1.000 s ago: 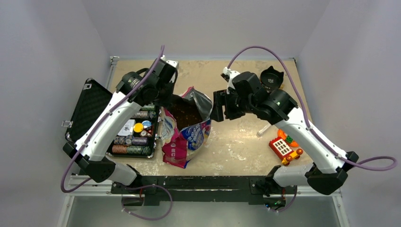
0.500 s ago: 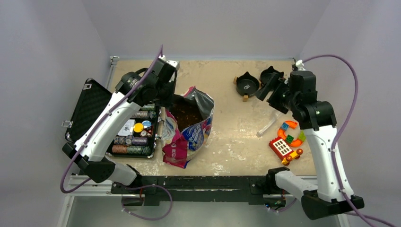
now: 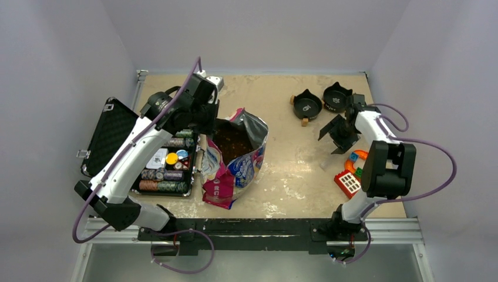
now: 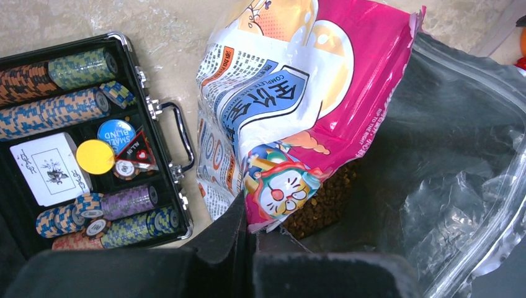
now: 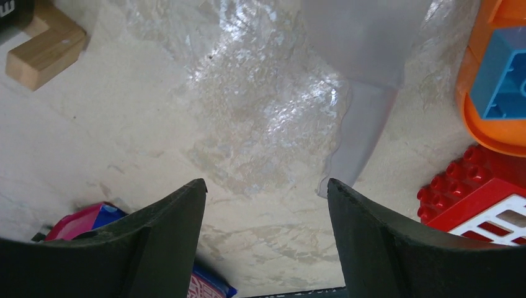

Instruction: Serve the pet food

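The pink-blue-white foil bag [image 3: 232,167] stands open at the table's middle left, with brown kibble [image 3: 231,143] showing inside. My left gripper [image 3: 212,121] is shut on the bag's upper left rim; the left wrist view shows its jaws [image 4: 247,218] pinching the pink edge of the bag [image 4: 279,105] beside the kibble [image 4: 322,205]. My right gripper [image 3: 335,132] is open and empty, low over the table below two black bowls [image 3: 307,106]. In the right wrist view its fingers [image 5: 267,186] straddle bare table, with a clear plastic scoop [image 5: 366,74] just ahead.
An open black case of poker chips [image 3: 161,161] lies left of the bag and shows in the left wrist view [image 4: 80,155]. Toy bricks [image 3: 352,179] lie right of my right gripper, seen also in its wrist view [image 5: 490,81]. A wooden bowl foot [image 5: 43,49] shows at far left.
My right arm swung from beside the bag's right rim across to the right, past the bowls, and came down near the scoop and toys. My left gripper kept hold of the bag rim.
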